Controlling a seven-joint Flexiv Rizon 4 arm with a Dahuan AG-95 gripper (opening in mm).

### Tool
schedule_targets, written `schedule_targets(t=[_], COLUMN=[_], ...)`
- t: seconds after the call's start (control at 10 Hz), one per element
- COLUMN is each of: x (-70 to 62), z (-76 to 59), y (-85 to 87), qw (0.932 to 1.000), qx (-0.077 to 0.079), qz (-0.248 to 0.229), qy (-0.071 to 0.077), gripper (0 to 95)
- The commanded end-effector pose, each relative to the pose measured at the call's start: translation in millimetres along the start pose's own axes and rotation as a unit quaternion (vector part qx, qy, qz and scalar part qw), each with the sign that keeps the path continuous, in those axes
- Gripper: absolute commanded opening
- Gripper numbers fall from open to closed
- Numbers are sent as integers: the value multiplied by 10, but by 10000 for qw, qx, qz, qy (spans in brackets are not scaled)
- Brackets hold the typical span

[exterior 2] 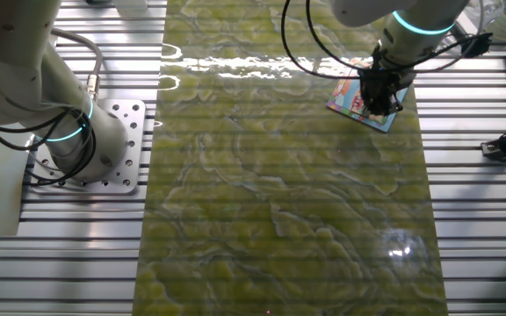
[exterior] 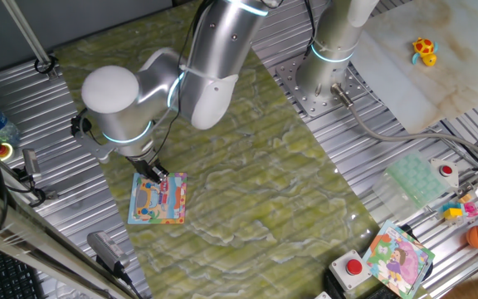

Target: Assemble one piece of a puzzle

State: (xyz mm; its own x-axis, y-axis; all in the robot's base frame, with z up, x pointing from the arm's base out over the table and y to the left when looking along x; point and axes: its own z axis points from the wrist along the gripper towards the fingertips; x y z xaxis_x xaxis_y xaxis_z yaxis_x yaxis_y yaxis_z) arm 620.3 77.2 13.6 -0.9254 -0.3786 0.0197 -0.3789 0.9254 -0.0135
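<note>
Foreground: green-yellow mat [exterior 2: 288, 219] | puzzle [exterior: 152, 203]: square, light-blue border, orange-pink-yellow cartoon, flat on mat | gripper [exterior: 158, 175]: down at board's upper edge, jaw state unclear | piece: possibly under fingertips, hidden

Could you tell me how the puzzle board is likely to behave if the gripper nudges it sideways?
The puzzle board lies flat and thin, so it would probably slide rather than tip. It looks light, and under the gripper it might also pivot.

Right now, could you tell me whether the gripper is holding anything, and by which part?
It cannot be told: the gripper is down at the puzzle's top edge, and whether its fingertips pinch a piece is hidden.
</note>
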Motion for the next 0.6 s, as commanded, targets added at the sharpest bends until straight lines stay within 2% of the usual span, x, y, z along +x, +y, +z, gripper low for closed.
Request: schedule_targets(t=[0.1, 0.6], x=[28, 24], z=[7, -8], y=[-4, -49], qw=[10000, 9999], qx=[11, -9], qz=[-29, -156], qy=[19, 13], gripper=[0, 0])
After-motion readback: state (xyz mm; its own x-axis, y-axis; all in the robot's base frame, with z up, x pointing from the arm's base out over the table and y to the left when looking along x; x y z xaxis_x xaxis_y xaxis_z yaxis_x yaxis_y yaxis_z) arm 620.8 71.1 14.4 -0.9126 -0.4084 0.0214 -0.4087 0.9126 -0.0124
